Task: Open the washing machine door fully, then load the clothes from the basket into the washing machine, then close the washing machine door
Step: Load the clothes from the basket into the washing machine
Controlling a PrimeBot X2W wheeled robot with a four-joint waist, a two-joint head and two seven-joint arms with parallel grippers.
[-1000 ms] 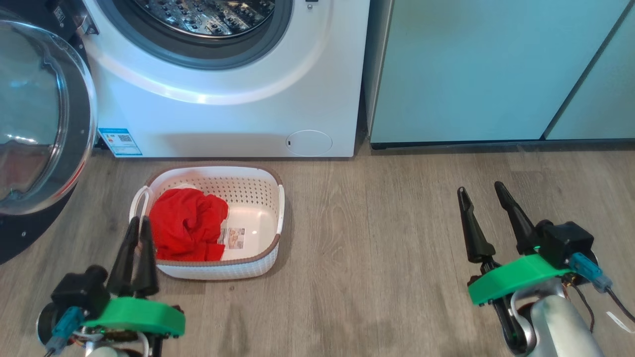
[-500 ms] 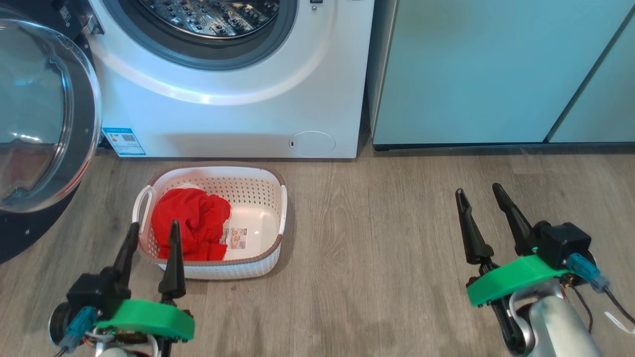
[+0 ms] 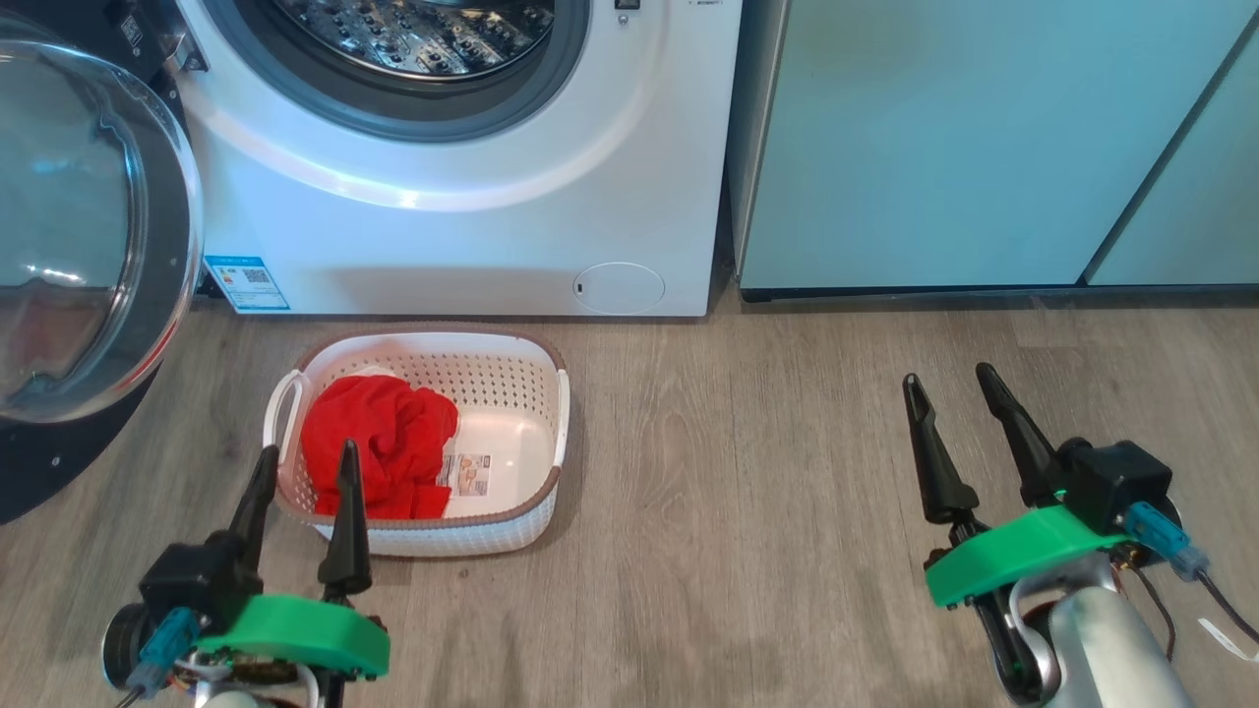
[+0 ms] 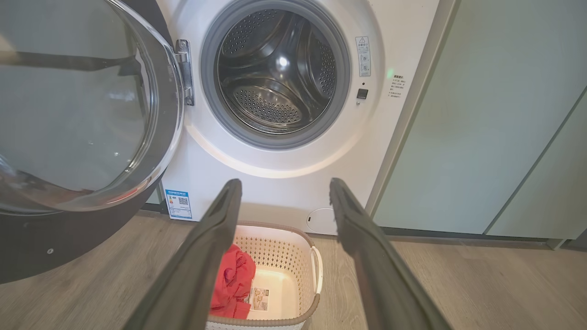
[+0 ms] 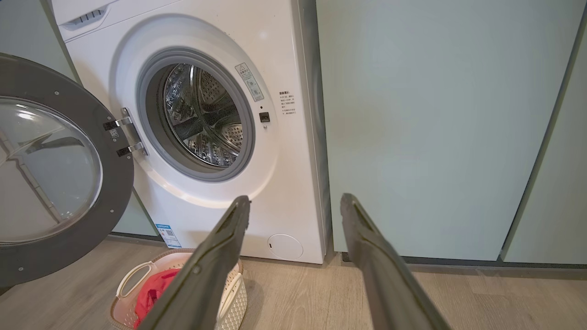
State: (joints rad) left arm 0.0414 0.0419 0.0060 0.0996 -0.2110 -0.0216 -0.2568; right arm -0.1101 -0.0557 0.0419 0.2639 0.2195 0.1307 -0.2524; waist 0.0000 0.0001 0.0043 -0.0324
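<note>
Black fingers of the left claw stand apart, holding nothing, their tips over the near left corner of the basket in the head view. The right claw, likewise spread and empty, hangs well to the right of the basket above the wood-grain floor. The basket stands on the floor. The clothes, a crumpled red garment, lie in the basket's left half, with a label sticker beside them. Just behind the basket stands the washing machine, its drum exposed. The washing machine door is swung open, left of the basket. Pale teal cabinets stand behind and right of the basket.
</note>
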